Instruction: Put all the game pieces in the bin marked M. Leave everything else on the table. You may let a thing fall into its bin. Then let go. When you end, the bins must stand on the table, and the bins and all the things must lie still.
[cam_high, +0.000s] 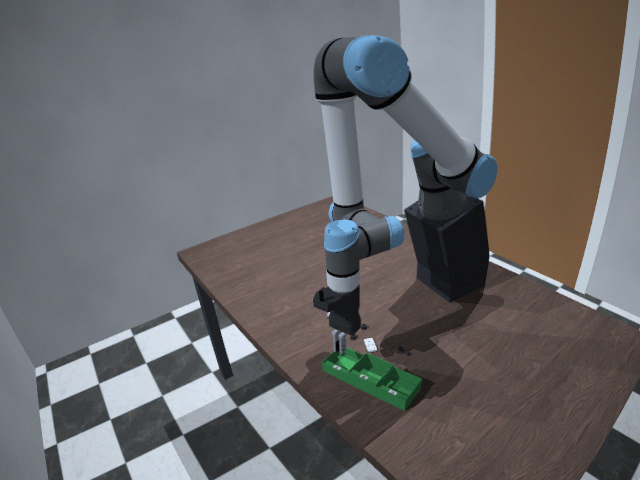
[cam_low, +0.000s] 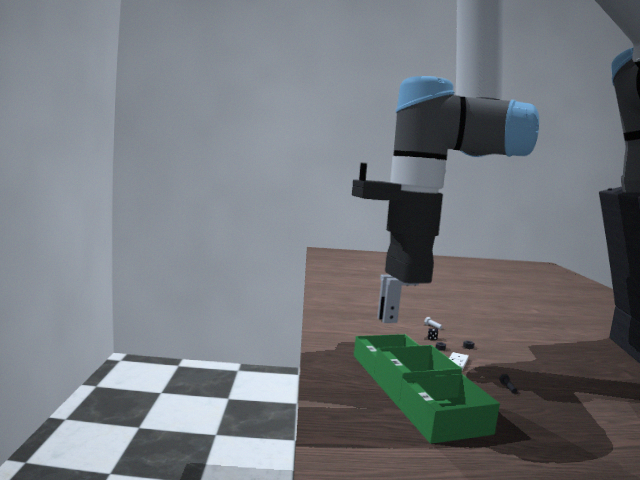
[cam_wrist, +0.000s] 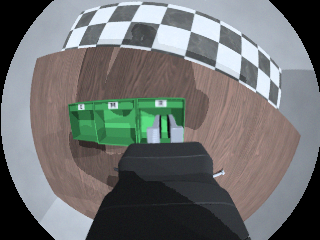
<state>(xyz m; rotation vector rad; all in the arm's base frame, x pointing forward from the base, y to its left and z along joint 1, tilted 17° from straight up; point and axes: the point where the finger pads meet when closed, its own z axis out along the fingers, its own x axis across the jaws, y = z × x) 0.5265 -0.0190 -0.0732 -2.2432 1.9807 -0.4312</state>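
A green bin (cam_high: 408, 400) (cam_low: 460, 421) (cam_wrist: 83, 127) with three labelled compartments stands near the table's front edge; the labels are too small to read. My gripper (cam_high: 338, 347) (cam_low: 386, 319) (cam_wrist: 164, 122) hangs just above the bin's end compartment, nearest the table corner. Its fingers stand a little apart, and in the wrist view only green bin shows between them. A white domino (cam_high: 370, 344) (cam_low: 459, 358) lies on the table right behind the bin. A black die (cam_low: 432, 333) sits a little farther back. I can see into the compartment under the fingers.
A silver bolt (cam_low: 433, 323) (cam_wrist: 219, 175), two black nuts (cam_low: 440, 345) (cam_low: 468, 344) and a black screw (cam_low: 508, 382) (cam_high: 404, 350) lie behind the bin. The table edge (cam_low: 302, 392) runs close beside the bin. The arm's black base (cam_high: 449, 248) stands at the back.
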